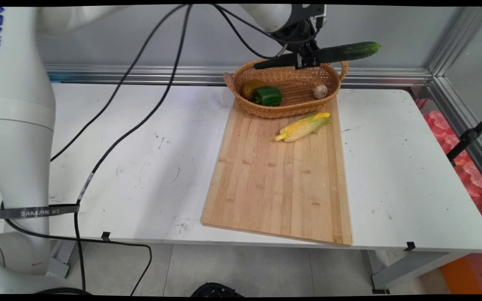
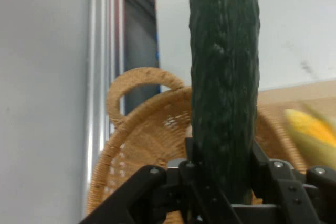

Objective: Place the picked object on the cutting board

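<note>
My gripper (image 1: 306,60) is shut on a long dark green cucumber (image 1: 341,52), holding it roughly level in the air above the back rim of the wicker basket (image 1: 291,109). In the hand view the cucumber (image 2: 224,77) runs straight up from between the fingers (image 2: 260,158), with the wicker basket (image 2: 136,145) behind it. Inside the basket lie a green pepper (image 1: 268,96), a yellow pepper (image 1: 250,88) and a small pale bulb (image 1: 320,91). An ear of corn (image 1: 303,126) with its husk lies on the wooden cutting board (image 1: 278,184) just in front of the basket.
The cutting board lies lengthwise on the white table (image 1: 391,167), with the basket at its far end. Black cables (image 1: 140,121) hang across the table's left half. An aluminium frame (image 1: 140,74) runs along the wall behind. Red items (image 1: 471,175) lie on the floor at right.
</note>
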Available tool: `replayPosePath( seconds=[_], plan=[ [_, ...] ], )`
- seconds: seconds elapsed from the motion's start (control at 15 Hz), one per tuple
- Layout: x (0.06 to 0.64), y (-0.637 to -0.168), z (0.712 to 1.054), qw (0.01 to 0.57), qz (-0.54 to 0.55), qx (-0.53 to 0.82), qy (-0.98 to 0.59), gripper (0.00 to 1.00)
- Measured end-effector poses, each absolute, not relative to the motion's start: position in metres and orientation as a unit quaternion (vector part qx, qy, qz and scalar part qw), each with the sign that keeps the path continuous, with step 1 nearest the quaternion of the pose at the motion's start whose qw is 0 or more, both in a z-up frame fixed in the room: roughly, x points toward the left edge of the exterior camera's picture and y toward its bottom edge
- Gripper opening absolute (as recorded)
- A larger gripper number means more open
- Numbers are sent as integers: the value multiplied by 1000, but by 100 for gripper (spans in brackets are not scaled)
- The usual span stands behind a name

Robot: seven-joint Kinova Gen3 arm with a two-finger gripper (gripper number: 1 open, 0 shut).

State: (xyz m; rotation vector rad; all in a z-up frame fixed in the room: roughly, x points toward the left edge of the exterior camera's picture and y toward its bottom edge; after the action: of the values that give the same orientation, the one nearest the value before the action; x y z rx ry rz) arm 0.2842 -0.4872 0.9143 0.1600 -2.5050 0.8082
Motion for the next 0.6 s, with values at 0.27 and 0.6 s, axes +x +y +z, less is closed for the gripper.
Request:
replayPosePath(
  seconds=[0.27, 0.6],
  plan=[
    [281, -446, 940, 256, 257, 80, -928, 0],
    [274, -386, 956, 255, 189, 123, -940, 0]
  ],
)
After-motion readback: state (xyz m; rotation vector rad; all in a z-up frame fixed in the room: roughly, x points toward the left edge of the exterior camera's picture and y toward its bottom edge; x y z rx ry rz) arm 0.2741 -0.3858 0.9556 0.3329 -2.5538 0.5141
